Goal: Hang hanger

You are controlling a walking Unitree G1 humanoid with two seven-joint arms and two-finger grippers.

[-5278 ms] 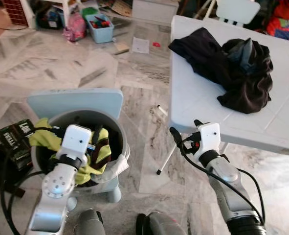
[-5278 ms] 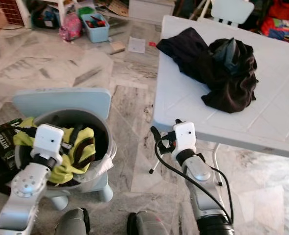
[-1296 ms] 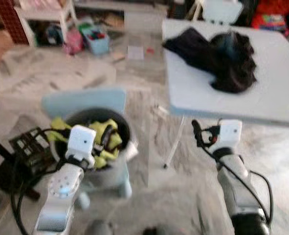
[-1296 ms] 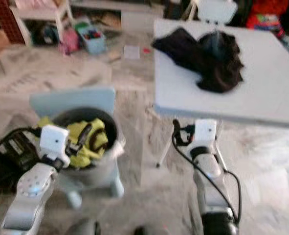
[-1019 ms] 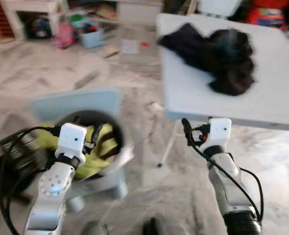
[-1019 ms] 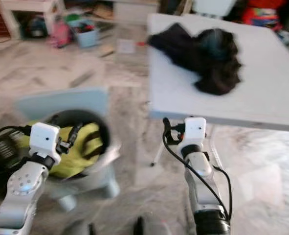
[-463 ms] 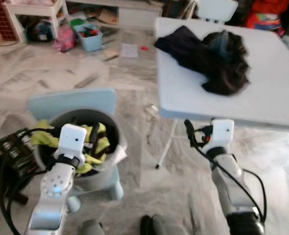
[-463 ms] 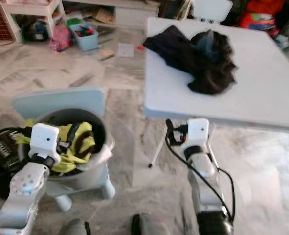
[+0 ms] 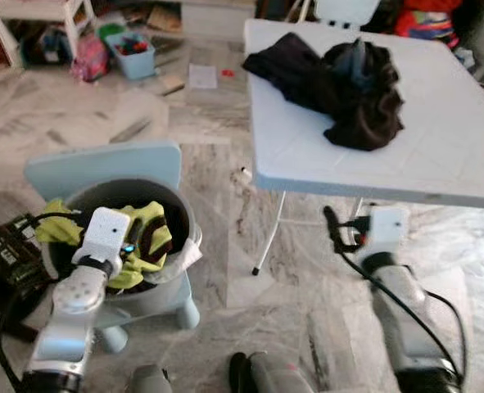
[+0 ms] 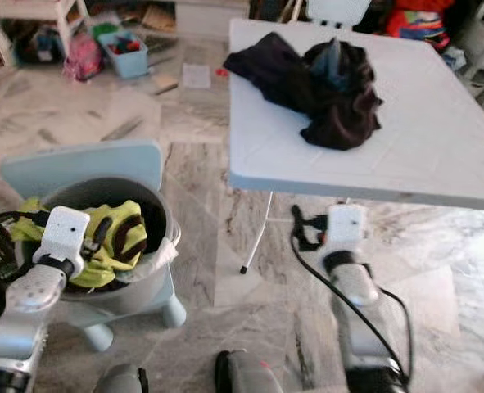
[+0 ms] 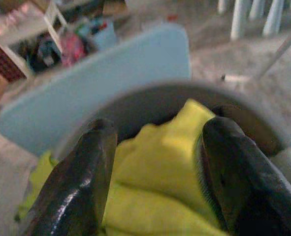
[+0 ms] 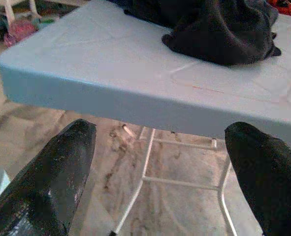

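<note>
- Marble floor [image 9: 225, 147] in grey and white runs across the room, with clutter at the far side, a blue bin [image 9: 133, 47] among it.
- White folding table [image 9: 438, 155] stands ahead on the right, a heap of dark clothes [image 9: 340, 78] lying on its far half.
- Pale blue chair [image 9: 102, 168] on the left carries a grey bucket [image 9: 184, 225] stuffed with yellow cloth [image 9: 147, 221].
- Right gripper [image 12: 160, 162] is raised before the table's near edge, slightly above the tabletop's level, fingers spread wide and empty.
- Left gripper [image 11: 155, 162] hovers over the bucket, fingers wide apart above the yellow cloth (whether they touch it I cannot tell).
- No hanger can be made out.
</note>
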